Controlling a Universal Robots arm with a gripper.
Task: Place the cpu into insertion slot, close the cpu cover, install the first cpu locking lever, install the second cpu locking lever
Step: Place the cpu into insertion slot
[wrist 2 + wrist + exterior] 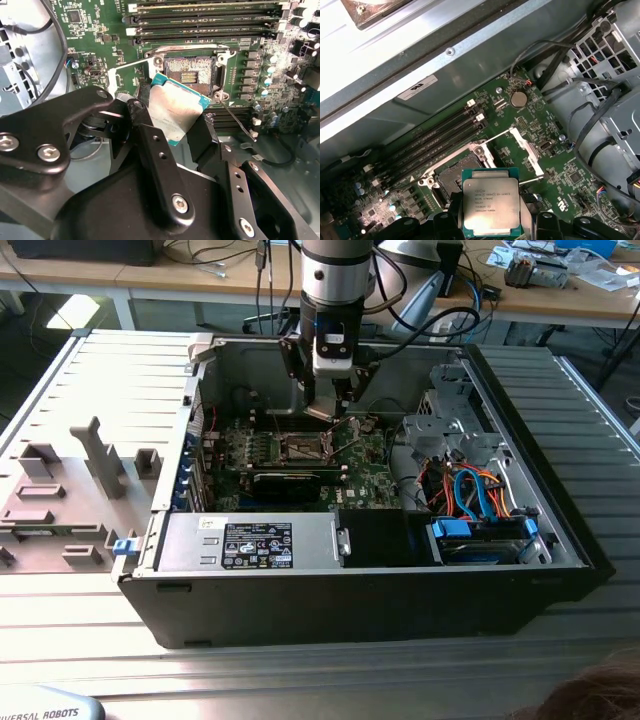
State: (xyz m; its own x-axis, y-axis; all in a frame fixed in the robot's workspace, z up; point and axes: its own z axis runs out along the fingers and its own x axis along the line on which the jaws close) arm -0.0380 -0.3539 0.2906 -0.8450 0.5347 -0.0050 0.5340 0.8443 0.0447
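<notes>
The cpu point(491, 207) is a flat square chip with a silvery top and a teal edge, and my gripper point(495, 227) is shut on it by two opposite sides. In the second wrist view the cpu point(172, 112) hangs tilted between my black fingers point(150, 145), just in front of the insertion slot point(192, 72). The slot point(457, 175) lies bare, dark with a metal rim. The cpu cover point(526, 150) stands swung open beside it. A thin locking lever point(235, 120) sticks out at the slot's side. In the exterior view my gripper point(330, 408) hovers above the slot point(303, 448).
Long black memory slots point(205, 20) run along one side of the socket. A black card point(290, 482), the power supply point(250, 540) and a drive cage with orange and blue cables point(480, 505) crowd the open case. A grey fixture tray point(60, 490) lies at the exterior view's left.
</notes>
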